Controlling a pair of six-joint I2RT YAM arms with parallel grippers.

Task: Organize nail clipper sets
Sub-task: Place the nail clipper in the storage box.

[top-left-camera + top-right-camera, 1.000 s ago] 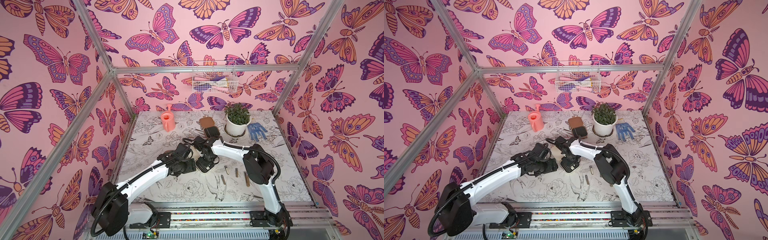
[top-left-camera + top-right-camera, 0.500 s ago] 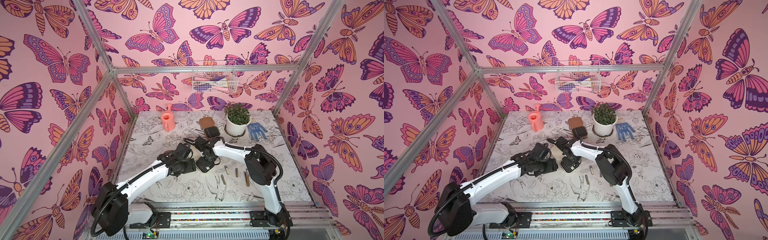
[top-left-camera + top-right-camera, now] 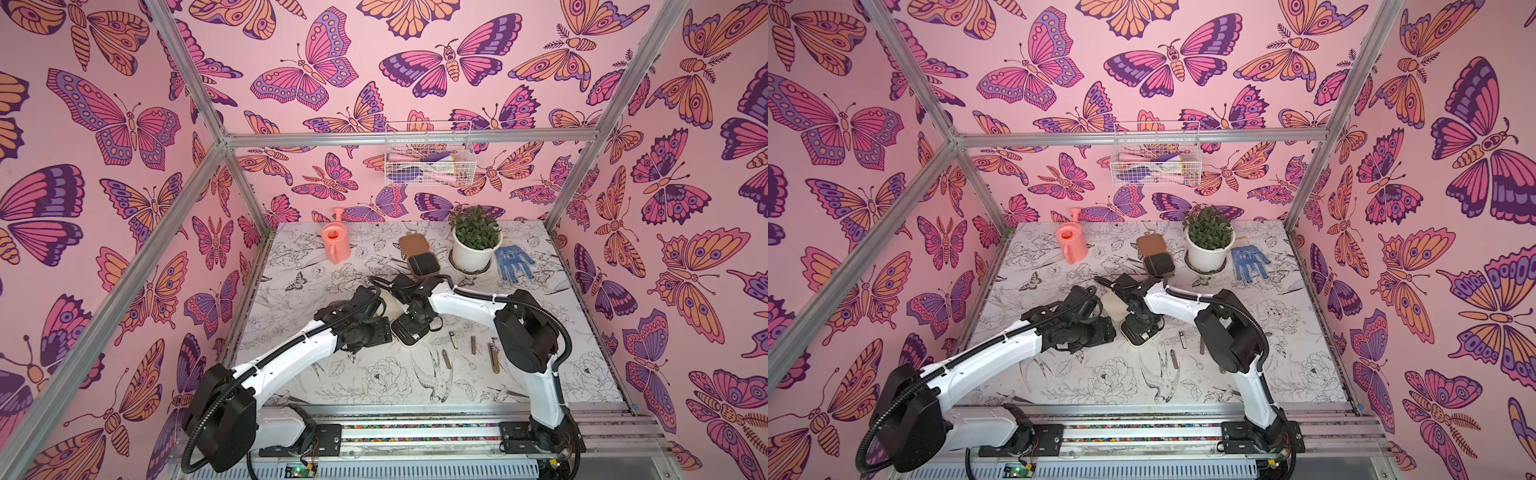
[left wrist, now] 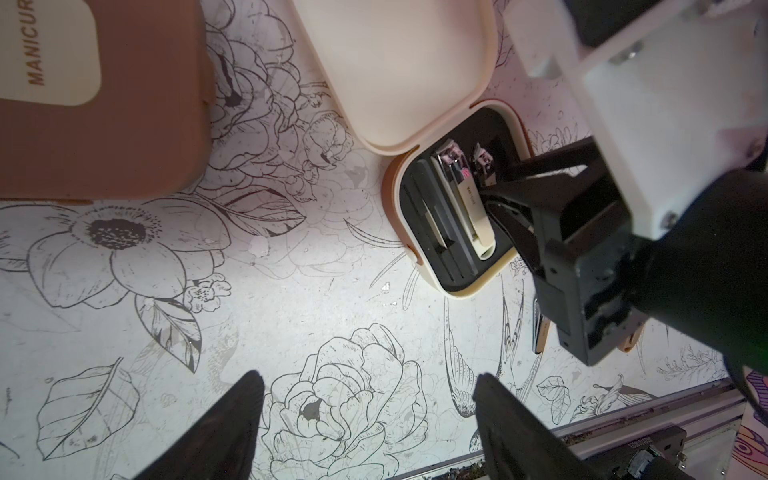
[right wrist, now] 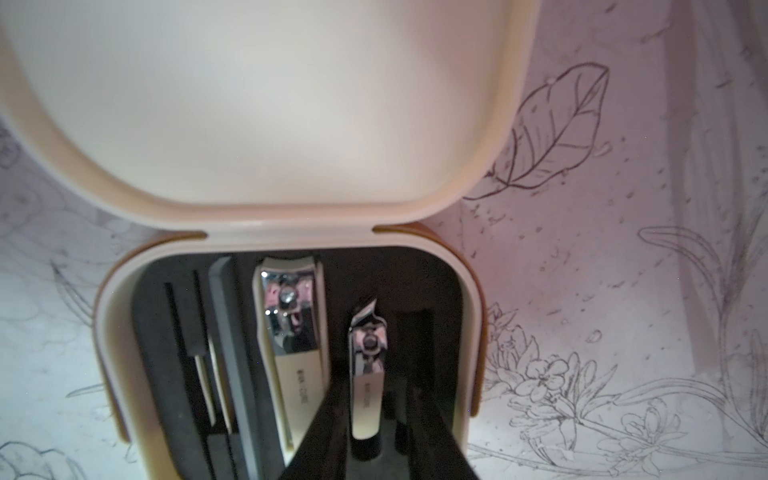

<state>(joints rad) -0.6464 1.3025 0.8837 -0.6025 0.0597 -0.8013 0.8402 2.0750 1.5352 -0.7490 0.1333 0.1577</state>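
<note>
In both top views the open cream case (image 3: 404,337) (image 3: 1136,340) sits mid-table under my right gripper (image 3: 415,322), with loose tools (image 3: 473,345) lying near it.

On the left wrist camera, my left gripper (image 4: 368,376) hangs spread wide and empty above the table (image 4: 249,291), and a tan case (image 4: 145,124) lies beside the cream one.

On the right wrist camera, the fingers (image 5: 316,436) flank the small clipper (image 5: 368,374) in the case's black tray. I can't tell whether they pinch it.
</note>
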